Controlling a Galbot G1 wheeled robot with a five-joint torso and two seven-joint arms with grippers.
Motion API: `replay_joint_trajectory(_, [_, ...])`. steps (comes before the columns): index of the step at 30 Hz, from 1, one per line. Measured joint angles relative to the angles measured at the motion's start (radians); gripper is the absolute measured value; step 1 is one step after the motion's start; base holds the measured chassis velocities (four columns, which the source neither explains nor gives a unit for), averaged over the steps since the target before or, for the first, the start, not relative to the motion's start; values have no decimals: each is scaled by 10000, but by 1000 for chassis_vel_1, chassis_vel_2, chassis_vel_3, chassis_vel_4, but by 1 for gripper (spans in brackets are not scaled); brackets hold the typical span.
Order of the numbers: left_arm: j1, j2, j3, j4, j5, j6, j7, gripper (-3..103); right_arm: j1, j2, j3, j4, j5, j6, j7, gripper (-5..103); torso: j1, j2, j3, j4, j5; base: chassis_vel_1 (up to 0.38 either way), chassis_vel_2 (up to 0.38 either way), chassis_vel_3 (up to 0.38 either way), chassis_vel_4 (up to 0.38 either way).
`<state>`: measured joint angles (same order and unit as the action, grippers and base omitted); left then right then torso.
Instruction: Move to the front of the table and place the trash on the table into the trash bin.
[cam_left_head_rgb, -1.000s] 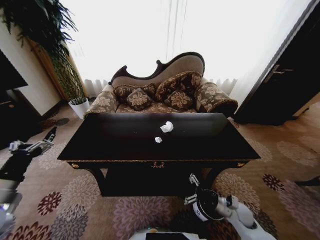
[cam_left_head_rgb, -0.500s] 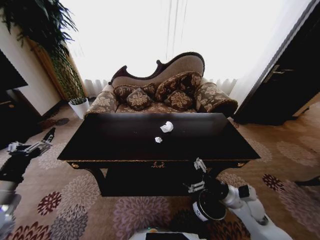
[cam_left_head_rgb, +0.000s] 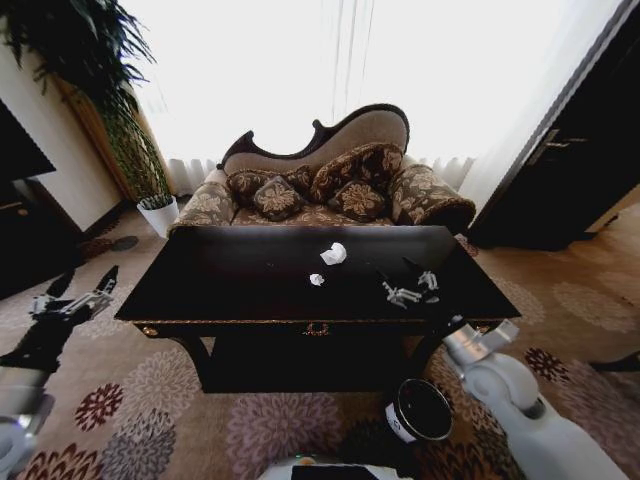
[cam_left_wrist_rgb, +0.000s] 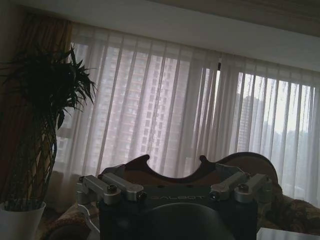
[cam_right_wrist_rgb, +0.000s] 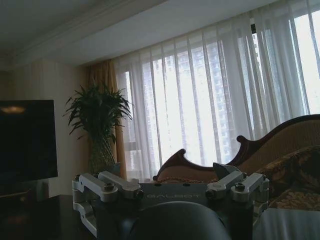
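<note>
The dark glossy table (cam_left_head_rgb: 230, 285) stands in front of me in the head view. On its top lie the trash pieces: a crumpled white paper ball (cam_left_head_rgb: 334, 253) and a smaller white scrap (cam_left_head_rgb: 317, 280) just nearer to me. My right gripper (cam_left_head_rgb: 400, 275) hovers open over the table's right part, to the right of the scrap and apart from it. The black trash bin (cam_left_head_rgb: 420, 410) with a white label stands on the carpet below the table's front right. My left gripper (cam_left_head_rgb: 88, 278) is held open off the table's left end, above the carpet.
A patterned sofa (cam_left_head_rgb: 330, 190) with cushions stands behind the table. A white plant pot (cam_left_head_rgb: 158, 214) with a tall plant is at the back left. Dark furniture (cam_left_head_rgb: 20, 230) lines the left wall, and a dark door (cam_left_head_rgb: 580, 170) stands at the right. Flowered carpet surrounds the table.
My right arm has risen from beside the bin, under the table's front edge, to above the table top on the right. The left gripper has shifted slightly.
</note>
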<state>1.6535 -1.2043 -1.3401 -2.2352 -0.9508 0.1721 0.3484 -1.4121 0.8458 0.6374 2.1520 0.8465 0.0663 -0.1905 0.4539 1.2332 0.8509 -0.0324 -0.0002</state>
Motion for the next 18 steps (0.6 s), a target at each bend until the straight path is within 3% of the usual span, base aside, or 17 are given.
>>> replay_joint_trajectory(6, [33,-234,168,78,267,-69,122,100,1061,-964,-1217,-322,-171,-714,1453,100,0,0,0,0,1,0,0,0,0])
replay_joint_trajectory(18, [157,-632,241,71,678,-88,135,100,4682,-2070,-4453,-1824,190,-1892,2775,100,1,0,1,-1,-1,0,0,0,0])
